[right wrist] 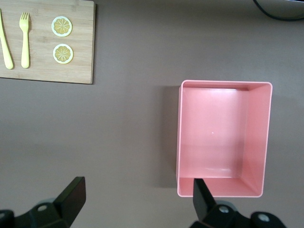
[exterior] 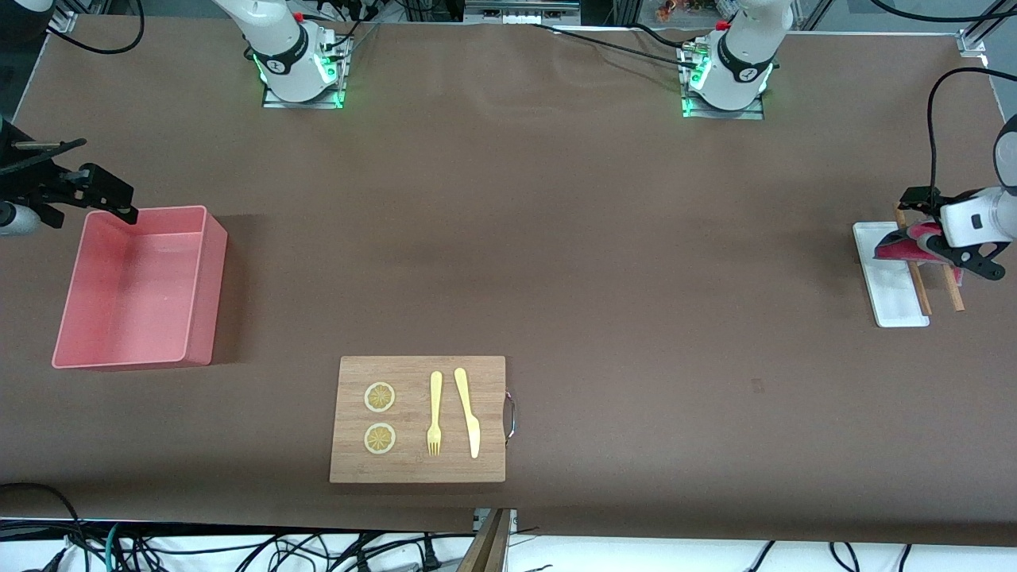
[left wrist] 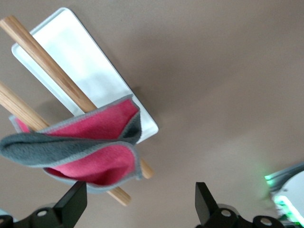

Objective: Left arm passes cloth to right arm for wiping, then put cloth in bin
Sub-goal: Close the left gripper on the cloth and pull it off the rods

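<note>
The cloth (left wrist: pixel 90 137), magenta-pink with a grey face and rim, hangs folded over two wooden rods (left wrist: pixel 57 76) that lie across a flat white tray (left wrist: pixel 95 71). In the front view the cloth (exterior: pixel 902 245) sits at the left arm's end of the table. My left gripper (left wrist: pixel 137 204) is open just beside it, one finger (left wrist: pixel 71 205) close to the cloth's hanging edge and nothing between the fingers. It shows in the front view too (exterior: pixel 965 253). My right gripper (exterior: pixel 111 199) hovers open over the bin's corner. The salmon-pink bin (right wrist: pixel 223 137) holds nothing.
A wooden cutting board (exterior: pixel 417 419) lies near the front camera, with two lemon slices (exterior: pixel 380 397), a yellow fork (exterior: pixel 435 413) and a yellow knife (exterior: pixel 467 411) on it. The bin (exterior: pixel 135 286) stands at the right arm's end. The white tray (exterior: pixel 894 294) lies under the rods.
</note>
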You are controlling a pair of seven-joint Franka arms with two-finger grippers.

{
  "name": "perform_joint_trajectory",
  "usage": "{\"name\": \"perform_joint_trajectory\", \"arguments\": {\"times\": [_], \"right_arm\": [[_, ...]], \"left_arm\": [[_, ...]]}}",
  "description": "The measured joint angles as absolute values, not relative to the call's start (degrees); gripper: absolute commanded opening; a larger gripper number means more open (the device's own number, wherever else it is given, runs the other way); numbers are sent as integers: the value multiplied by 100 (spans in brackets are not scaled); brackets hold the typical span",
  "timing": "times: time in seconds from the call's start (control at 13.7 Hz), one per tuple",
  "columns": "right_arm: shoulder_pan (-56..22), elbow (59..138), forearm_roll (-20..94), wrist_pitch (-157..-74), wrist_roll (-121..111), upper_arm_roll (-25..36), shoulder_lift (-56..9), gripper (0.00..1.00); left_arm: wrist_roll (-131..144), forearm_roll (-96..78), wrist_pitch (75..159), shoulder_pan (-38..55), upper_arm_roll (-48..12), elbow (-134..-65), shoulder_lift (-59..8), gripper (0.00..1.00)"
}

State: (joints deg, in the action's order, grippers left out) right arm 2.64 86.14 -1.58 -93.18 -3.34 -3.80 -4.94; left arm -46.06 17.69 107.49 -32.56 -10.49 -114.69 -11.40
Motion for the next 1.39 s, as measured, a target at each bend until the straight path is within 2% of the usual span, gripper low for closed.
{"name": "perform_joint_trajectory", "arguments": {"times": [0.29, 0.88, 0.95, 1.1, 1.32, 1.39], "right_arm": [[263, 8614, -158, -9318, -334, -380, -494, 100], [264, 8614, -158, -9319, -334, -380, -494, 100], [264, 8614, -158, -9318, -334, -380, -494, 100], [264, 8614, -158, -9319, -334, -380, -494, 100], [264, 8614, -158, -9319, -334, -380, -494, 100], [264, 8614, -158, -9319, -334, -380, -494, 100]], "left_arm": [[-5736, 1726, 11221, -3347, -1049, -11625, -1193, 100], [-6666, 1692, 11253, -3587, -1047, -11652, -1275, 98], [-6699, 1673, 11254, -3596, -1047, -11652, -1289, 89], [-6768, 1616, 11254, -3595, -1055, -11652, -1316, 56], [-6805, 1506, 11255, -3597, -1056, -11652, -1333, 29], [-6808, 1506, 11255, -3607, -1054, -11652, -1335, 18]]}}
